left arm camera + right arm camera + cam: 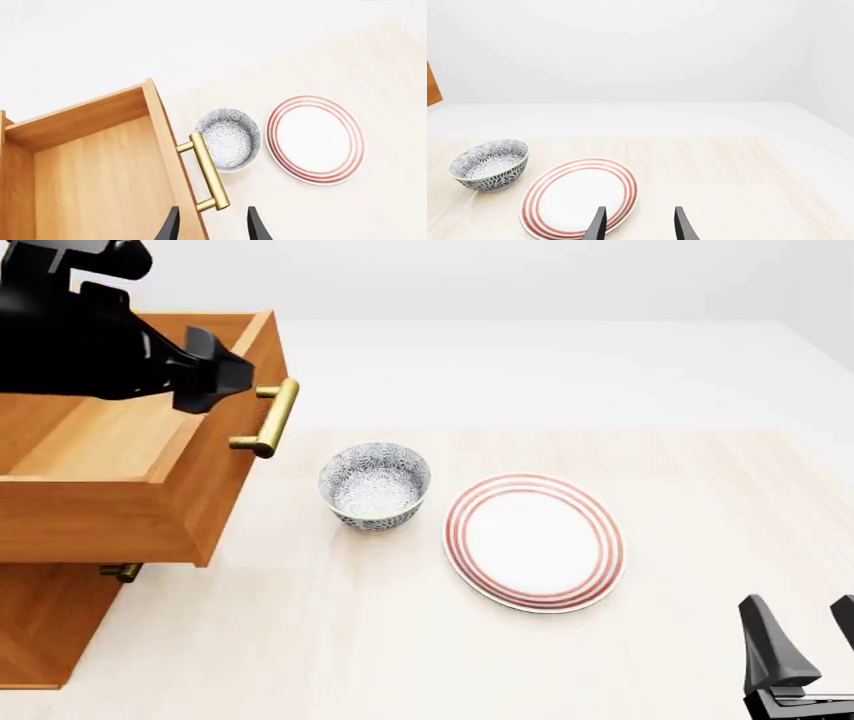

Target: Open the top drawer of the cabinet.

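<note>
The top drawer (120,455) stands pulled out of the cabinet (40,625) at the worktop's (400,640) left, the left gripper (212,225) spread apart just beside its brass handle (271,418). A patterned bowl (375,485) and striped plate (534,541) sit rightward; the right gripper (801,625) hovers parted, near right.

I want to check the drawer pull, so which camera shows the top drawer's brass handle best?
The left wrist view: the brass handle runs full length with both posts, just ahead of the open left gripper. The front view shows it smaller beside the arm. The right wrist view misses it, catching only a sliver of orange-brown wood.
</note>
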